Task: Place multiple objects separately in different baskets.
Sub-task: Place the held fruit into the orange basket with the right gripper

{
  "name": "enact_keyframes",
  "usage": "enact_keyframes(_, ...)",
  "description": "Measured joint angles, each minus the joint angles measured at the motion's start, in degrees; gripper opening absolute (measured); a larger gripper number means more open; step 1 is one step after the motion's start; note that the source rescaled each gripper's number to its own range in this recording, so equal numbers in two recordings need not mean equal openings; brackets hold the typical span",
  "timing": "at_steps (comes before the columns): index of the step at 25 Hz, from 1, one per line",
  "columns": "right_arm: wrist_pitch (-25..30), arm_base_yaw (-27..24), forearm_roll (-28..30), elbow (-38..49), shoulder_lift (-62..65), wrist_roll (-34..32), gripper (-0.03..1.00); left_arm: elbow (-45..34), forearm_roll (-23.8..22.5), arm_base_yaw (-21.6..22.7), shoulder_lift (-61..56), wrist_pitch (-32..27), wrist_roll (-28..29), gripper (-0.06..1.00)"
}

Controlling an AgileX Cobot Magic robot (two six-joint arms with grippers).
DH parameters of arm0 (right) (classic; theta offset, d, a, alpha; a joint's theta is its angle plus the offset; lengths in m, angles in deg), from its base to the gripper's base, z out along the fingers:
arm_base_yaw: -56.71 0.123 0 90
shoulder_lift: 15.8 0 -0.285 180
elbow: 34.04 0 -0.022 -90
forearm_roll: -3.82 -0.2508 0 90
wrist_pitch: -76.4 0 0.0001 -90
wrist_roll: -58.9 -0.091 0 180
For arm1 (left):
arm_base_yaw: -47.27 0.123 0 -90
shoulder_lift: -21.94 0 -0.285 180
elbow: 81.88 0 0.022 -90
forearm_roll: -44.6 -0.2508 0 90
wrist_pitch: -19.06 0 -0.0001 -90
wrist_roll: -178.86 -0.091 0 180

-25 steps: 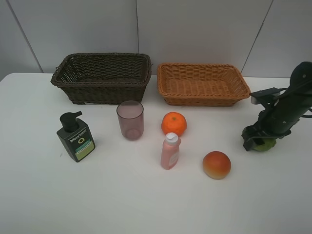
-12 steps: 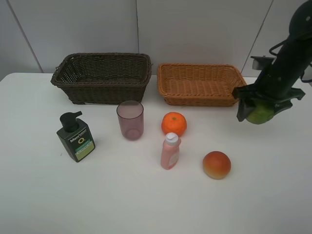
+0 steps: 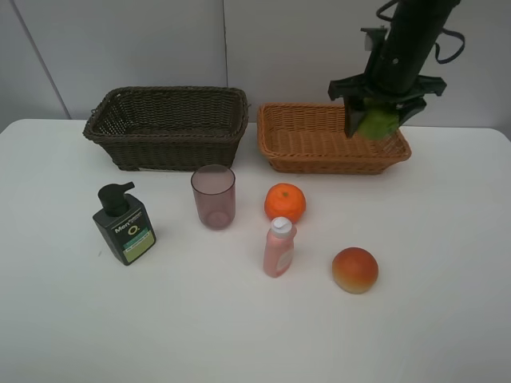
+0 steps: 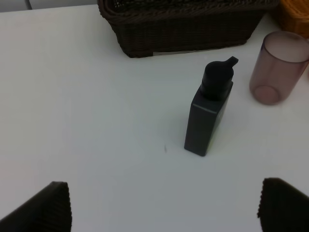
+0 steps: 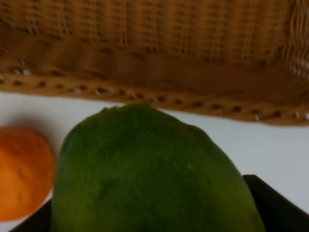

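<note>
My right claw (image 3: 377, 113) pinches the green fruit (image 3: 375, 128) over the right end of the tan basket (image 3: 319, 162); next I should lower and let go.

Lab test bench: bare white table (image 3: 447, 319), plain grey wall panels (image 3: 144, 40).

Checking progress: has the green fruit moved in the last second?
Yes. The green fruit, held by the right gripper, went from the table to above the light basket.
</note>
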Motion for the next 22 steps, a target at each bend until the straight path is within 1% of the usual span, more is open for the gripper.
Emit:
enact_keyframes(4,0.2,2.1,1.3,-12.8,-8.5,0.0,0.50,0.0,0.0,0.0,0.0,0.0,0.0,1.00)
enact_keyframes(8,0.1,3.1,1.5,-22.5,-16.0,0.0,0.50,0.0,0.0,0.0,0.0,0.0,0.0,1.00)
enact_keyframes(10,-0.3,3.1,1.5,-24.5,-18.8,0.0,0.50,0.0,0.0,0.0,0.0,0.0,0.0,1.00)
enact_keyframes(17,-8.1,3.1,1.0,-25.0,-24.7,-0.1,0.50,0.0,0.0,0.0,0.0,0.0,0.0,1.00)
enact_keyframes(22,-12.3,3.1,1.0,-25.0,-27.6,-0.1,0.50,0.0,0.0,0.0,0.0,0.0,0.0,1.00)
